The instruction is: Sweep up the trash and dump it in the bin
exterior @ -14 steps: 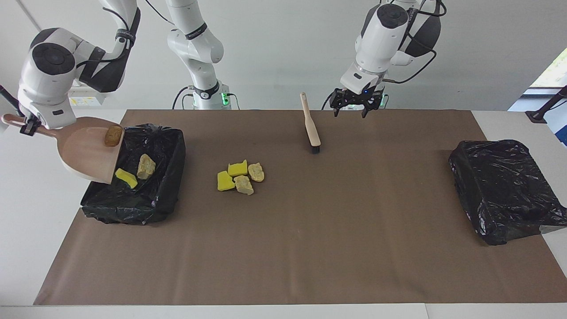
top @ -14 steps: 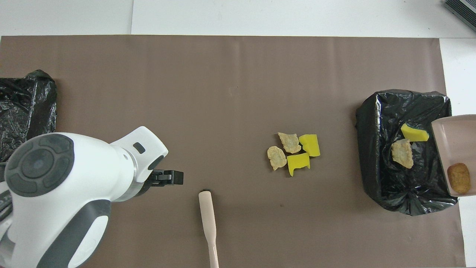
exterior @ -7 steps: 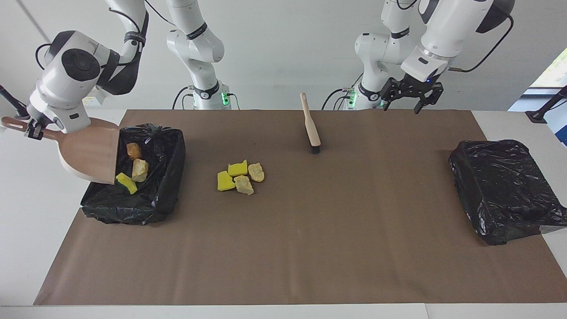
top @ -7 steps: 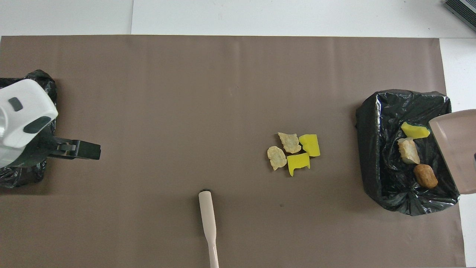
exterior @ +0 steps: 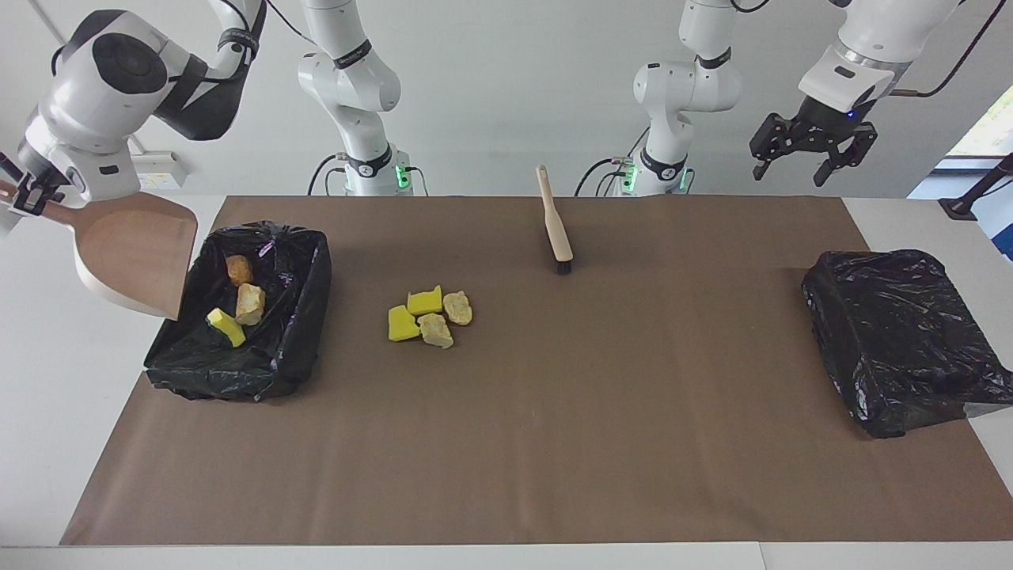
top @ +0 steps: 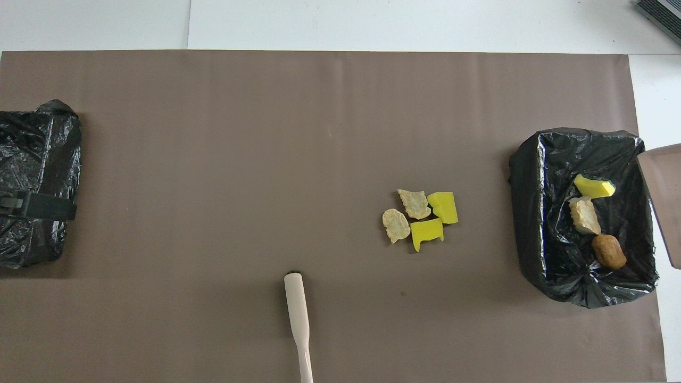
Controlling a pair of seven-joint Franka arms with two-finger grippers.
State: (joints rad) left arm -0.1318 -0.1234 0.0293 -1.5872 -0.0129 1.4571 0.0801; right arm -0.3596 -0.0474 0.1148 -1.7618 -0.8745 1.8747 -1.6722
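Observation:
The trash is split in two. Several yellow sponge and tan pieces point(exterior: 427, 315) point(top: 420, 218) lie in a cluster mid-mat. A yellow sponge point(exterior: 225, 326), a tan lump point(exterior: 250, 304) and a brown lump point(exterior: 238, 270) lie in the black-lined bin point(exterior: 305, 332) point(top: 524, 223) at the right arm's end. My right gripper point(exterior: 30, 198) is shut on the handle of the pale pink dustpan point(exterior: 130, 253) point(top: 665, 202). The pan is tilted, empty, and held in the air beside the bin. My left gripper point(exterior: 813, 152) hangs open and empty, high over the left arm's end.
A beige brush point(exterior: 555, 226) point(top: 298, 319) lies on the brown mat, nearer to the robots than the trash cluster. A second black-bagged bin point(exterior: 902, 340) point(top: 32, 181) sits at the left arm's end.
The brown lump slid off the dustpan into the bin, and the right arm drew the pan up and away from the bin. The left arm rose from beside the brush toward its own end.

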